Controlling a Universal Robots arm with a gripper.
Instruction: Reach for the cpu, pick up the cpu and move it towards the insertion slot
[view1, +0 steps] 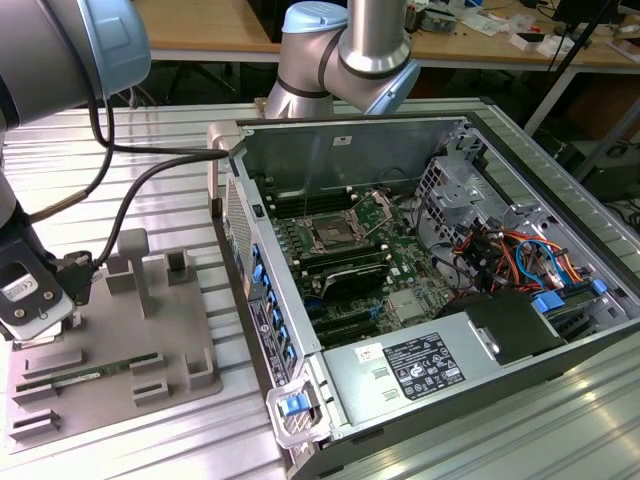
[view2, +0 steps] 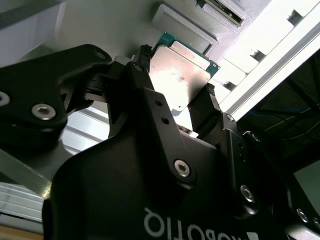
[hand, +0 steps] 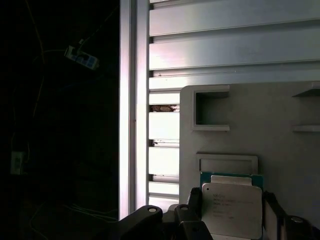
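In both wrist views the cpu (view2: 180, 70) (hand: 231, 209), a flat square chip with a pale metal face and a green edge, sits between the two black fingers (view2: 209, 102) of my gripper (view2: 176, 75) (hand: 233, 206). The jaws press on its two opposite sides, just in front of a shallow square recess (hand: 227, 164) in the grey fixture plate (view1: 190, 335). In the exterior view my gripper (view1: 42, 332) hangs low over the plate's left end. The insertion slot (view1: 330, 236), a dark square socket with a metal frame, lies on the board inside the open computer case (view1: 340, 130), well to the exterior view's right.
A long green memory stick (view1: 92, 373) lies in the fixture plate beside several grey posts (view1: 135, 262). The arm's black cable (view1: 150, 175) loops above the plate. The case's near wall (view1: 262, 300) with blue latches stands between plate and board. Ribbed aluminium table (view1: 150, 130) lies all around.
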